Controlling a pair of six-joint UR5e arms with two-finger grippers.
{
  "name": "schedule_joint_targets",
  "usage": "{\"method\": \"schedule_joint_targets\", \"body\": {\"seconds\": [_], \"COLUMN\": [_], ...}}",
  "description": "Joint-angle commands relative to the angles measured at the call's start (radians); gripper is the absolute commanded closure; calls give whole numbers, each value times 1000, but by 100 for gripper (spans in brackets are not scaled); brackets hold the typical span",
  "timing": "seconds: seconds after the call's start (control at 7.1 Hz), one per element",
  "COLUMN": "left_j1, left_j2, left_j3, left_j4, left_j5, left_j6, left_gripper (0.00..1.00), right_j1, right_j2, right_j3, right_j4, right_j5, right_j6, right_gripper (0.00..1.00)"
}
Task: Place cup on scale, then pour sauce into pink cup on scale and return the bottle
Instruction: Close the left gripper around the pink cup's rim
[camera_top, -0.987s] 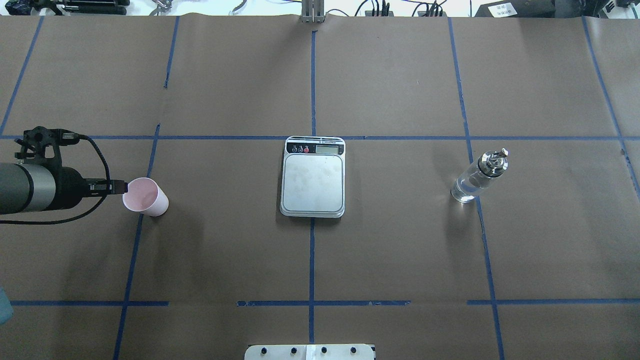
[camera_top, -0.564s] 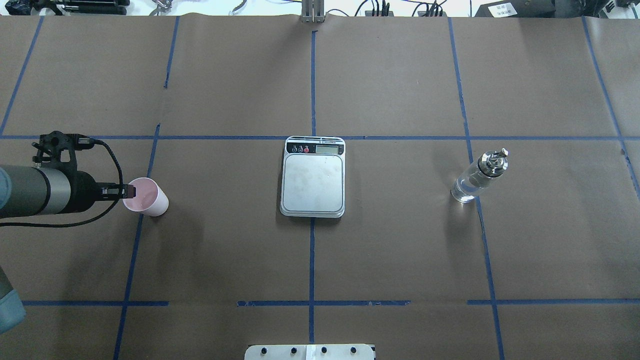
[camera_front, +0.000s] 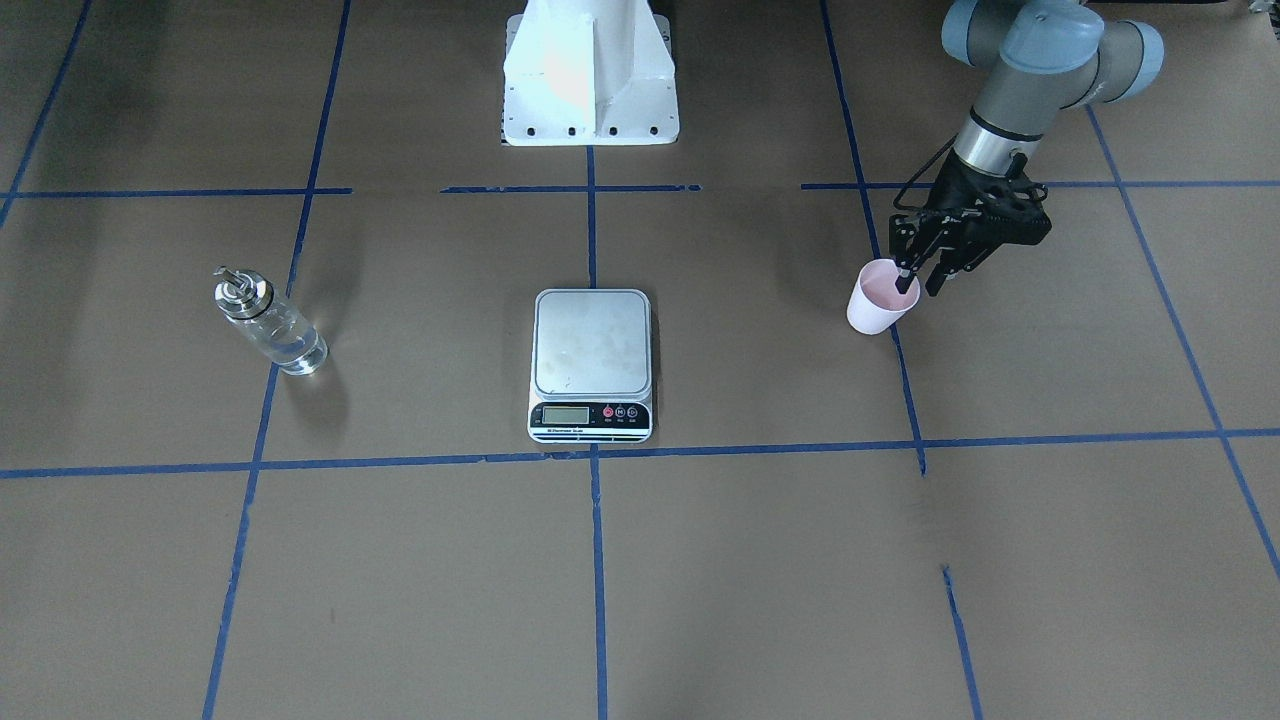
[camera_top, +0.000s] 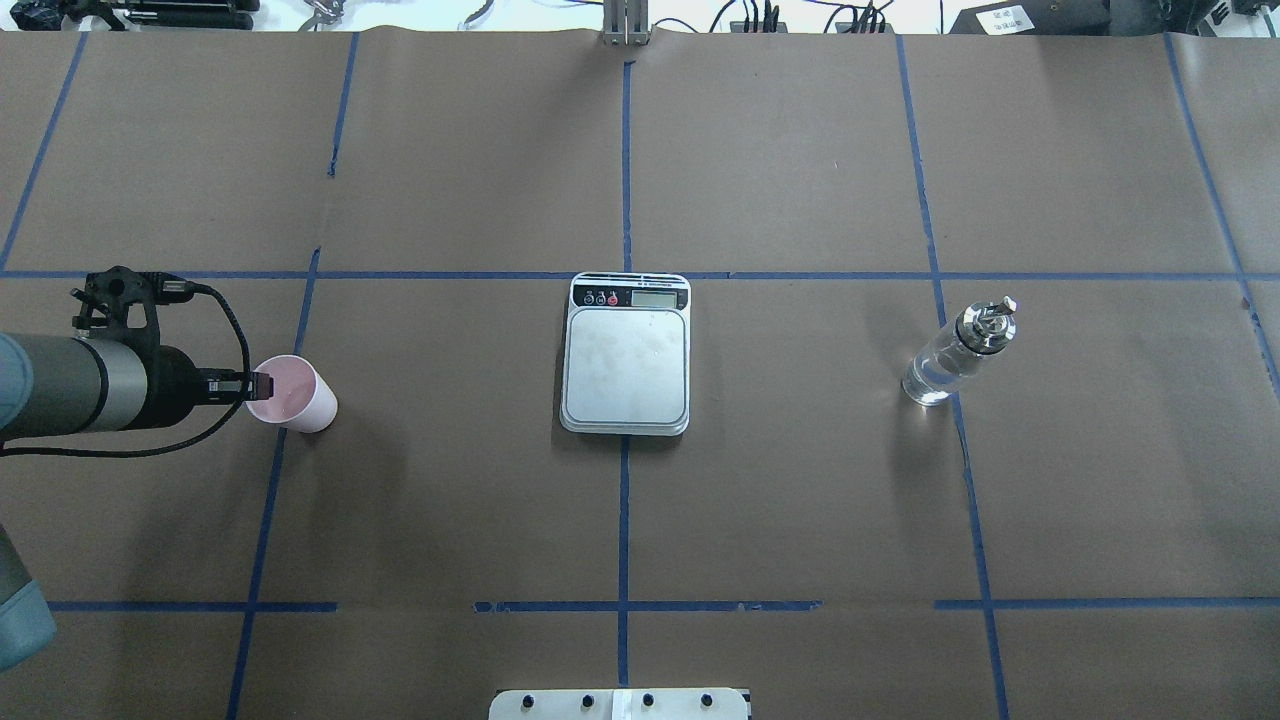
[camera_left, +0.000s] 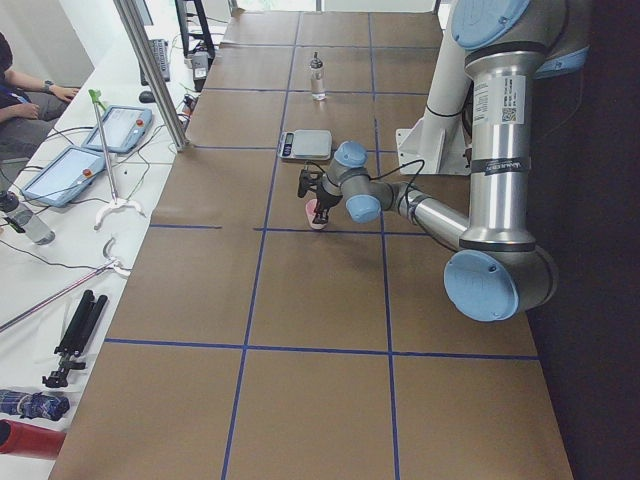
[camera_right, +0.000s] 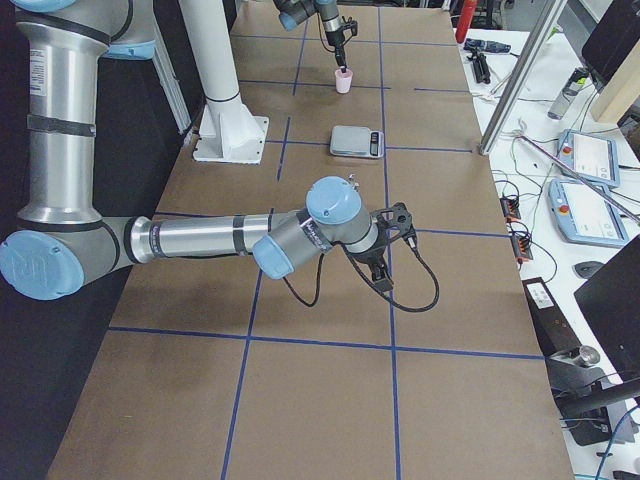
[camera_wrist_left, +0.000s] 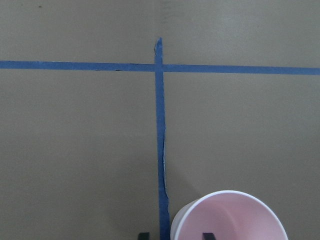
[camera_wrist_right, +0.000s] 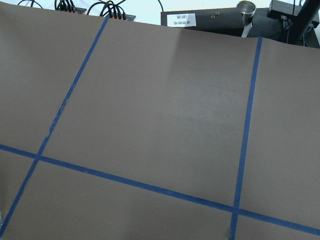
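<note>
1. Left pincer (camera_top: 258, 384): it reaches in from the left end of the desk (camera_top: 450, 500), with its tips at the rim of the cup (camera_top: 300, 402). The jaws are apart and straddle the cup wall, one finger inside and one outside. They are not clamped on it.
2. Cup: it stands upright on the desk beside a blue tape line, well to the left of the scale (camera_top: 625, 365) and not on it.
3. Scale: it lies flat at the centre of the desk, with the display strip on the side away from the robot.
4. Bottle (camera_top: 950, 358): it stands upright, well to the right of the scale, with its silver cap fitted. Clear sauce (camera_top: 928, 382) shows in the lower part.
5. Right pincer (camera_right: 395, 245): it appears only in the right side view, held over the desk. Its jaws are apart.
</note>
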Motion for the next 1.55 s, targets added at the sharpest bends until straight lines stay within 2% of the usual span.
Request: {"method": "schedule_joint_targets", "body": {"seconds": [0.0, 0.42, 0.7, 0.85, 0.99, 1.13, 1.27, 1.41], "left_j1": [2, 6, 17, 17, 18, 17, 18, 20], "left_j2": [0, -2, -3, -5, -12, -29, -88, -224], "left_j3": [-1, 0, 0, 3, 2, -7, -22, -35], "left_j4": [0, 0, 0, 8, 33, 58, 149, 323], "left_j5": [-1, -4, -6, -4, -4, -6, -10, -12], "left_j6": [1, 6, 0, -2, 3, 9, 10, 10], "left_gripper": [54, 51, 54, 87, 100, 100, 100, 100], "right_j1": [0, 0, 0, 0, 0, 0, 0, 0], "right_j2": [-4, -10, -13, -17, -18, -18, -18, -20], "right_j3": [1, 2, 10, 10, 16, 16, 16, 18], "right_j4": [0, 2, 2, 2, 0, 2, 2, 2], "right_j5": [0, 0, 2, 2, 3, 15, 17, 23], "right_j6": [0, 0, 0, 0, 0, 0, 0, 0], "right_gripper": [0, 0, 0, 0, 0, 0, 0, 0]}}
